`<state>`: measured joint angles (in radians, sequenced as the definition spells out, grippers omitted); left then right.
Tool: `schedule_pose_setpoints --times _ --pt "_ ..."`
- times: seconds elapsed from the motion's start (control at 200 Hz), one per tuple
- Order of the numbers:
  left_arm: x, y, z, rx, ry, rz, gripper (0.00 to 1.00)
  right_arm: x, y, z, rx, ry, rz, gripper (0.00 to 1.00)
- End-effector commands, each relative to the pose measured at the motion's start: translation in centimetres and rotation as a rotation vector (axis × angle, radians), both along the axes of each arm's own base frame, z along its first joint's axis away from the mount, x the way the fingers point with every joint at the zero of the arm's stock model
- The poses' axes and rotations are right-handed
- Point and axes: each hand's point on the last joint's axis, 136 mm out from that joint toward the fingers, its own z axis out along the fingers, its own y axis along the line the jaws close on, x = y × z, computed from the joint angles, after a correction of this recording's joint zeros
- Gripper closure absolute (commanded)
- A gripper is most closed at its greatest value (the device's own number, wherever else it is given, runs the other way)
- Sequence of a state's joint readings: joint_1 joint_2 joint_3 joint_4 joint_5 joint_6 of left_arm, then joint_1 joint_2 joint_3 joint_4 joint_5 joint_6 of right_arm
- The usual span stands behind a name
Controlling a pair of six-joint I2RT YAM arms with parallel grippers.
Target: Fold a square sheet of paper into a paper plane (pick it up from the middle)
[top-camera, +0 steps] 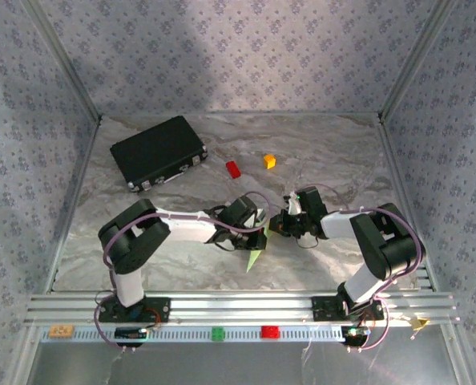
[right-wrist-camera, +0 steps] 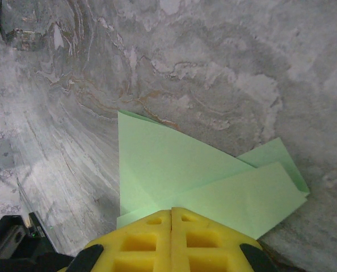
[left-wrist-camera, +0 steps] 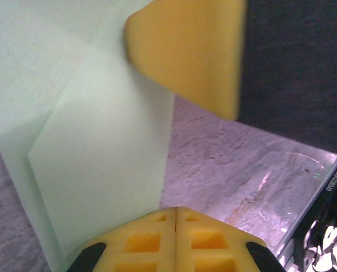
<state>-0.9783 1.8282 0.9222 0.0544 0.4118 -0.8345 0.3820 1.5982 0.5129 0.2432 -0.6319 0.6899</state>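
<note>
Both grippers are pressing on the part-folded paper plane (top-camera: 256,255) at the front-middle of the table (top-camera: 342,160), its tip poking toward 6 o'clock; left gripper (left-wrist-camera: 175,218) slides over it from the 9 o'clock side to press the crease, right gripper (right-wrist-camera: 171,218) holds it down from 3 o'clock, fingers fully closed; my worry is a tear if the arms drift apart, or a crooked crease if one twists; thin paper could also slip out.

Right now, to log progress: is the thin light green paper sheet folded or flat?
Folded: the light green paper sheet shows overlapping layers and diagonal creases.
</note>
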Motion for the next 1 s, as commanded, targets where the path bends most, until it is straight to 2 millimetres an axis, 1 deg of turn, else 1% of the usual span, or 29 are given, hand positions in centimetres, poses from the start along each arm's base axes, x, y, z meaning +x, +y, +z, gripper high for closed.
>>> schedule_pose_setpoints --times 0.0,0.12,0.215,0.295,0.39,0.45,0.575,0.655,0.75,0.89,0.999 --pt "-1.6 1.2 -1.3 0.031 0.032 -0.034 0.95 -0.9 -2.1 -3.1 -0.124 0.062 -0.041 0.99" --pt "-3.1 3.5 -2.3 0.076 0.048 -0.051 0.96 -0.9 -2.2 -3.0 -0.127 0.060 -0.043 0.99" --pt "-4.5 4.6 -2.1 0.083 0.056 -0.077 0.96 -0.8 -2.3 -3.0 -0.128 0.061 -0.044 0.99" --pt "-5.2 5.8 -2.3 0.131 0.049 -0.088 0.96 -0.8 -2.3 -3.0 -0.130 0.060 -0.045 0.99" --pt "-5.7 6.4 -1.6 0.143 0.030 -0.098 0.96 -0.9 -2.3 -3.0 -0.131 0.059 -0.046 0.99" --pt "-5.4 6.4 -0.8 0.137 0.009 -0.086 0.96 -0.8 -2.3 -2.9 -0.129 0.059 -0.048 0.99" --pt "-3.9 5.6 1.9 0.085 -0.063 -0.043 0.96 -0.9 -2.3 -2.9 -0.130 0.060 -0.046 0.99" --pt "-2.7 4.4 3.5 0.033 -0.093 -0.018 0.96 -0.8 -2.3 -2.9 -0.129 0.060 -0.047 0.99" --pt "-1.4 2.9 4.5 -0.026 -0.097 -0.003 0.96 -0.9 -2.3 -2.9 -0.131 0.060 -0.048 0.99" --pt "-0.3 0.4 4.6 -0.067 -0.078 -0.021 0.96 -0.9 -2.4 -2.9 -0.131 0.061 -0.049 0.99" --pt "0.0 -1.1 3.9 -0.078 -0.050 -0.041 0.96 -0.9 -2.4 -2.9 -0.132 0.061 -0.049 0.99"
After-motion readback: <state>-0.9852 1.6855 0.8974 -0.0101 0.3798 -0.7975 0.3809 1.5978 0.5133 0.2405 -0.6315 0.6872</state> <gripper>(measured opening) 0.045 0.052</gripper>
